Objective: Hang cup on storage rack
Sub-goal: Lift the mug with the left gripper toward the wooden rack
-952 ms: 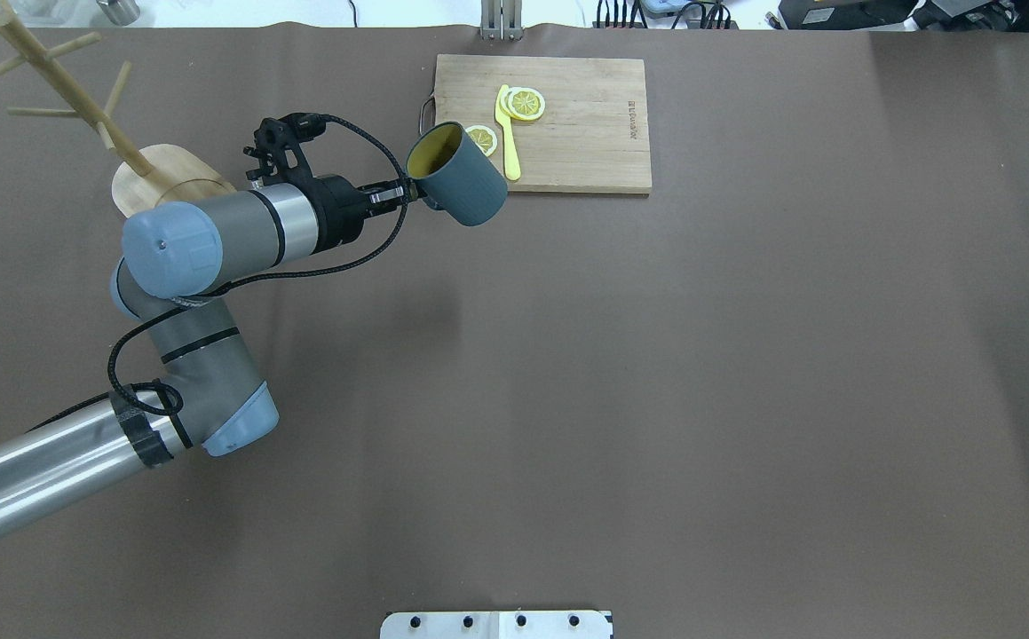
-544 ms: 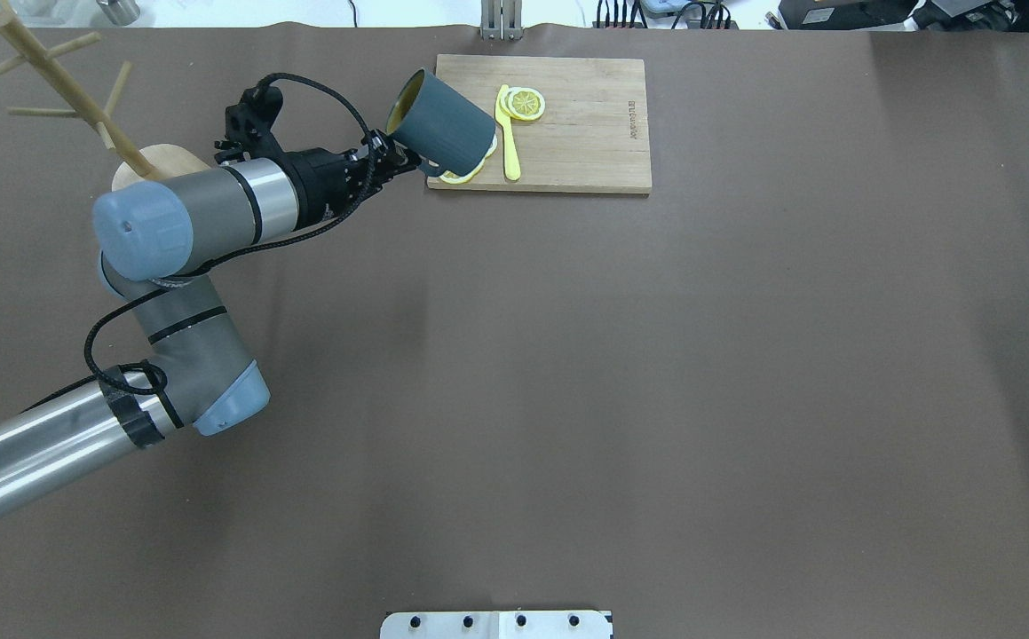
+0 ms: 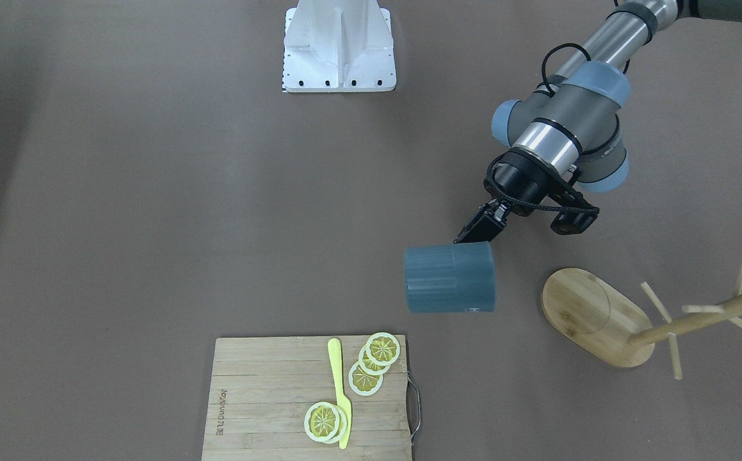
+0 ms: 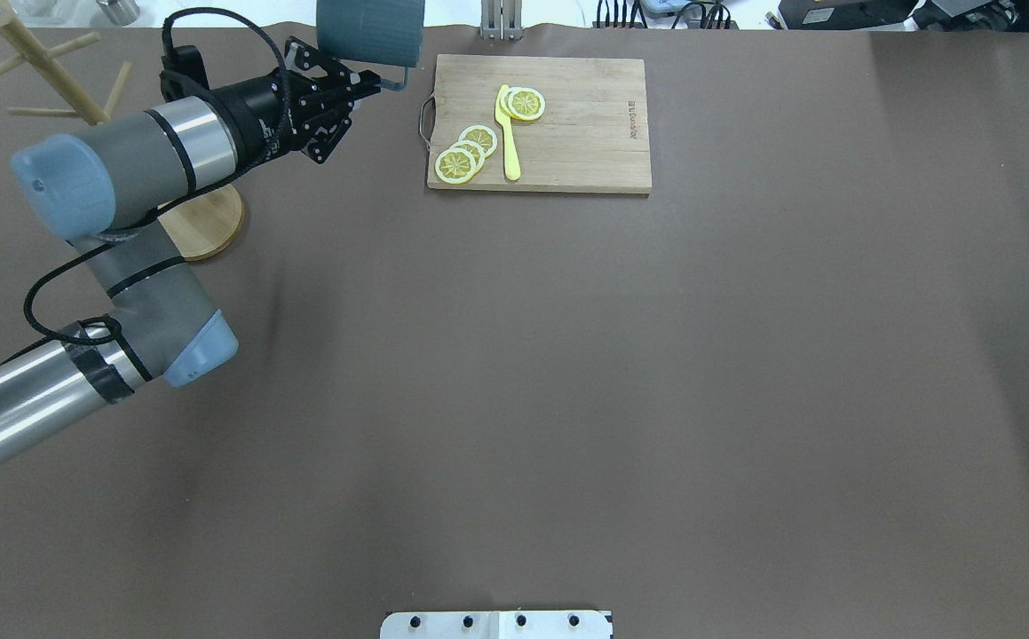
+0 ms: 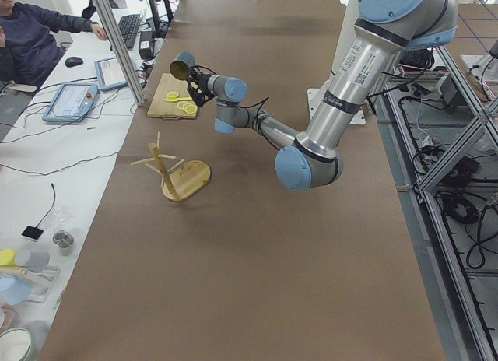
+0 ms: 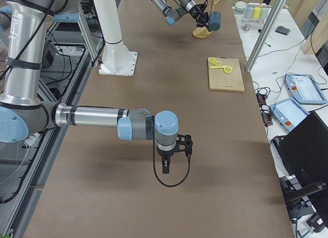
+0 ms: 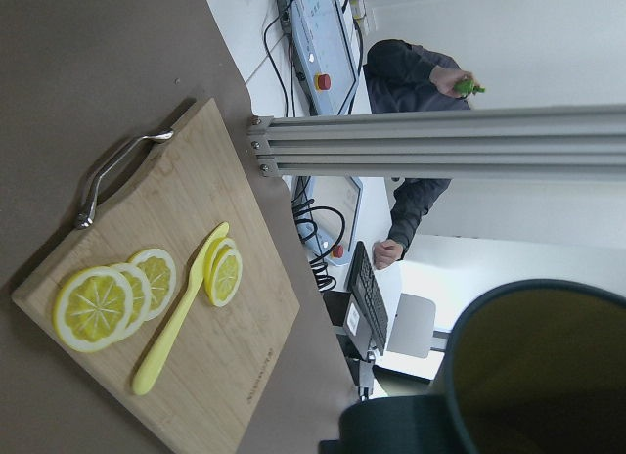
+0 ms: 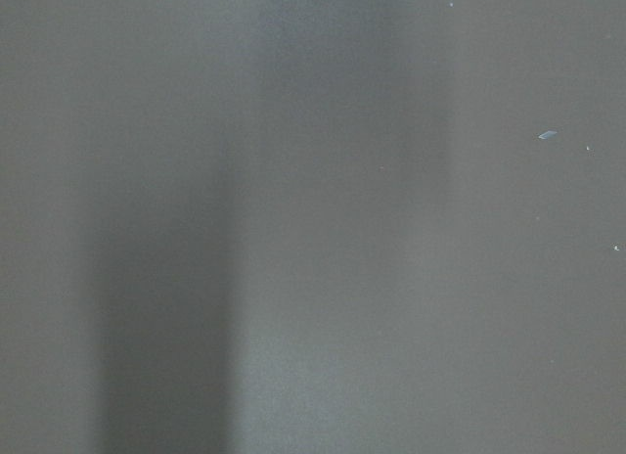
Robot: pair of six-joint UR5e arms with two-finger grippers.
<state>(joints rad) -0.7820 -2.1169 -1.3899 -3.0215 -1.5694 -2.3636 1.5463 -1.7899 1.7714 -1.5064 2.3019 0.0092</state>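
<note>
My left gripper (image 4: 370, 86) is shut on the handle of the cup (image 4: 370, 32), a dark blue-grey mug, and holds it in the air on its side at the table's far edge. In the front view the gripper (image 3: 470, 235) holds the cup (image 3: 451, 278) to the left of the storage rack (image 3: 591, 314). The rack's post (image 4: 45, 64) and thin pegs stand apart from the cup. The left wrist view shows the cup's yellow inside (image 7: 548, 385). My right gripper (image 6: 165, 166) hangs over bare table, seen only in the exterior right view, so I cannot tell its state.
A wooden cutting board (image 4: 567, 133) with lemon slices (image 4: 465, 155) and a yellow knife (image 4: 509, 133) lies right of the cup. The robot's white base plate (image 3: 338, 45) sits at the near edge. An operator sits beyond the far edge.
My left arm has swung the cup left and toward the table's far edge, off the cutting board and nearer the rack. The cup has turned so its side faces up.
</note>
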